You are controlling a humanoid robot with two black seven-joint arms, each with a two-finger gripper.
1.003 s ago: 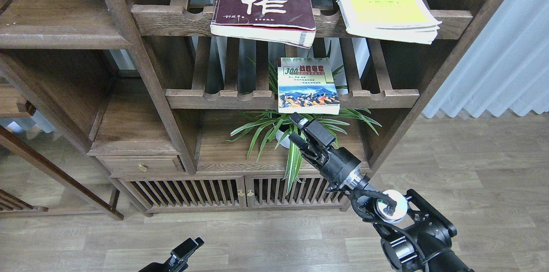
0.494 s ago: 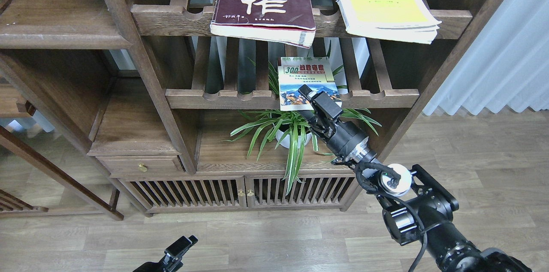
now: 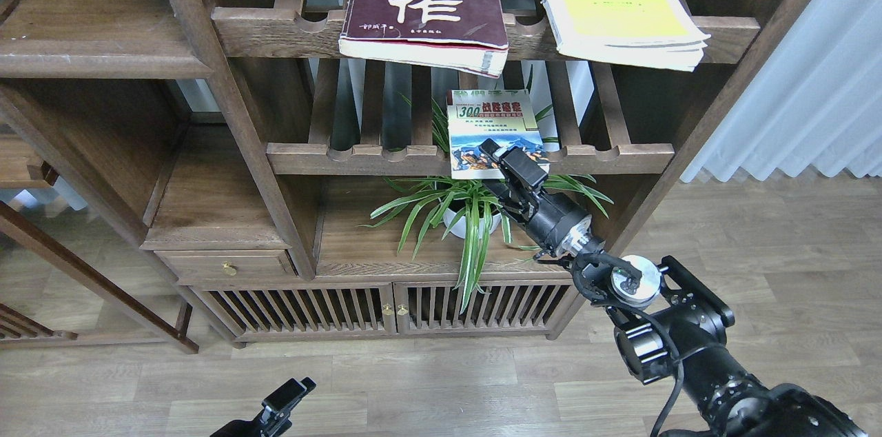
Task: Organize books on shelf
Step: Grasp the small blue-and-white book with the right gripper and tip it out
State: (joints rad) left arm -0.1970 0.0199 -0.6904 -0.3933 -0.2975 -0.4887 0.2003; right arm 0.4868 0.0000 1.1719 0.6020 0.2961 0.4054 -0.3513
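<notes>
The thick maroon book [image 3: 424,6] and the yellow-green book [image 3: 617,3] lie flat on the upper slatted rack. The small green "300" book [image 3: 490,123] lies on the lower slatted rack, its front edge over the rail. My right gripper [image 3: 508,171] reaches up to that edge, one finger [image 3: 506,156] on the cover and the other below it, wide open. My left gripper [image 3: 284,401] is low at the bottom edge, small and dark. A solid flat shelf [image 3: 89,51] is at the upper left, bare.
A potted spider plant [image 3: 458,216] stands on the board under the lower rack, left of my right wrist. More solid boards are at the lower left [image 3: 213,216]. A cabinet with slatted doors [image 3: 386,313] is at floor level. A white curtain [image 3: 813,92] hangs on the right.
My right gripper moved from among the plant leaves over to the green book's front edge. The book shifted slightly. The left gripper moved a little sideways.
</notes>
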